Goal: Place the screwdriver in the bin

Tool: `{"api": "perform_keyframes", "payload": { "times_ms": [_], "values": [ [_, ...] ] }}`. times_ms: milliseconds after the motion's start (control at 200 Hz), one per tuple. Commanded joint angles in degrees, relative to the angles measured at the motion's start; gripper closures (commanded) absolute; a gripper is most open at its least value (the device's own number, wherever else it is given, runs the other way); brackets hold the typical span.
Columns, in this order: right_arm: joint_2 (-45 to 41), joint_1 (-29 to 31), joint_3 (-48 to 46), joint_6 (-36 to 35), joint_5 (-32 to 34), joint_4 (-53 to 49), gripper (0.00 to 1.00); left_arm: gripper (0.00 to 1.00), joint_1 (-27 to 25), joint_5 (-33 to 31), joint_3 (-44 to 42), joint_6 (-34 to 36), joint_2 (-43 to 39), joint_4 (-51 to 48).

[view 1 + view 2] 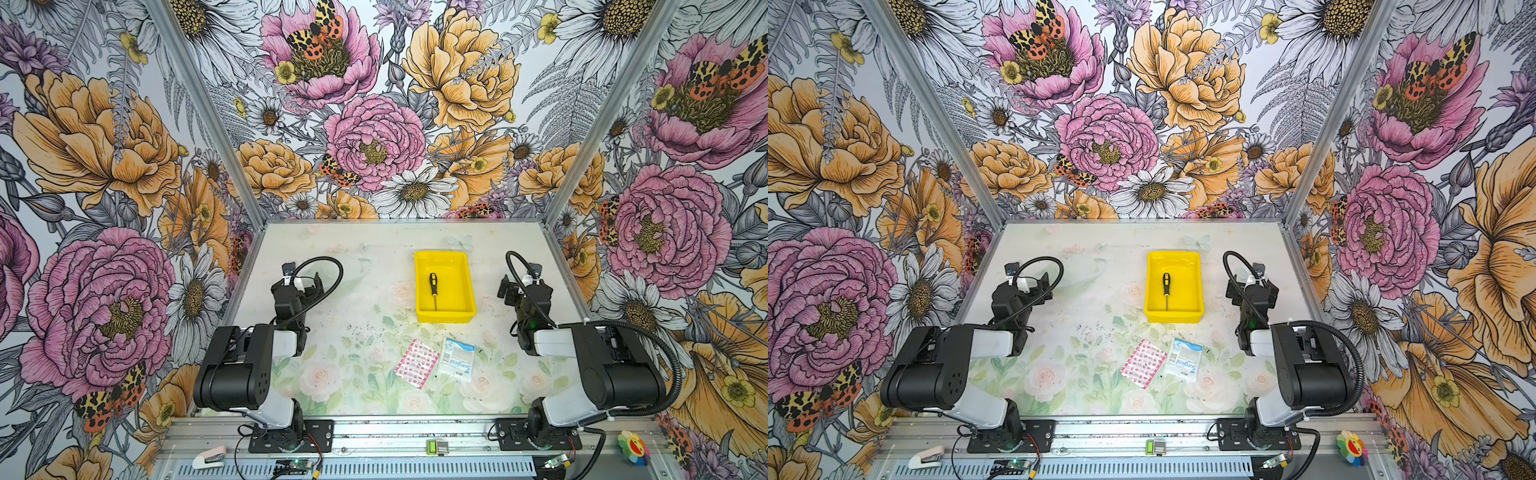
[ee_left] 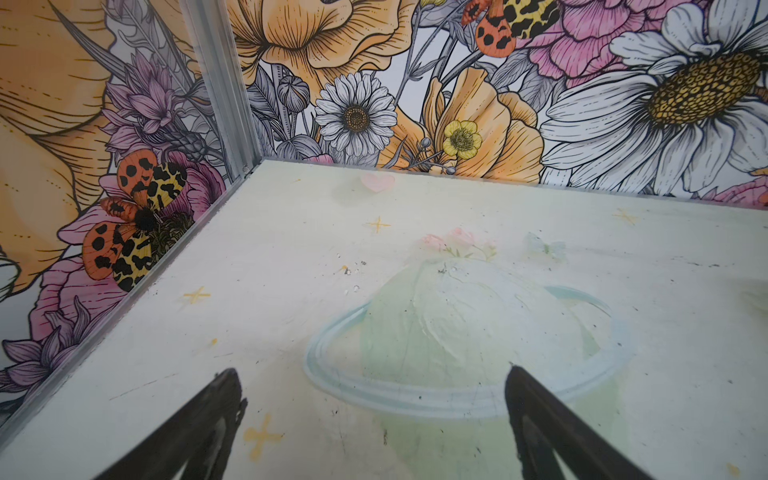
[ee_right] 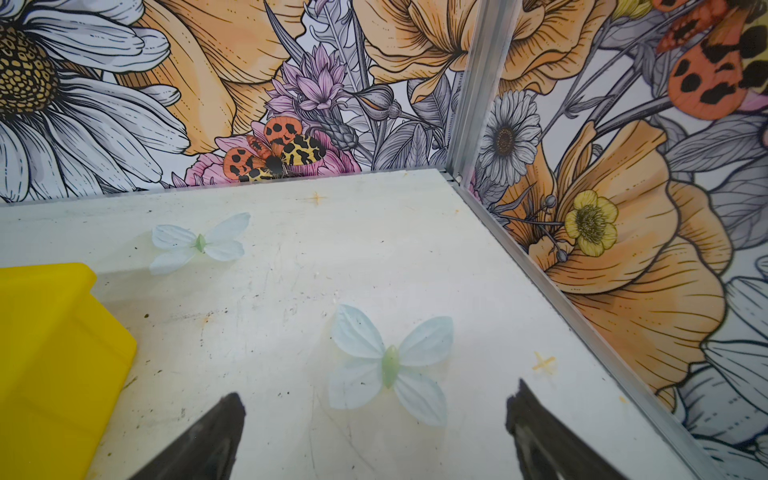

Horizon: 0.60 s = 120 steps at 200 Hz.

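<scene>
The screwdriver (image 1: 433, 289) (image 1: 1166, 289), with its black-and-yellow handle toward the back wall and its thin shaft toward the front, lies inside the yellow bin (image 1: 460, 266) (image 1: 1192, 264) just right of the table's middle in both top views. One corner of the bin (image 3: 54, 340) shows in the right wrist view. My left gripper (image 2: 372, 384) (image 1: 309, 284) is open over bare table far left of the bin, holding nothing. On the bin's right, my right gripper (image 3: 374, 401) (image 1: 508, 286) also stands open and empty.
A red-patterned packet (image 1: 417, 363) and a white Surgicol packet (image 1: 457, 358) lie side by side in front of the bin. Floral walls close the table on the left, back and right. A metal rail with the arm bases (image 1: 291, 434) runs along the front.
</scene>
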Motion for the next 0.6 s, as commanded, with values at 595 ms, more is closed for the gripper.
{"api": "perform_keyframes", "payload": {
  "times_ms": [595],
  "values": [
    [0.1,-0.2,-0.1,-0.4,-0.9,1.8,0.01,0.01,-0.4,1.7,-0.3,0.8,0.6,2.7]
  ]
}}
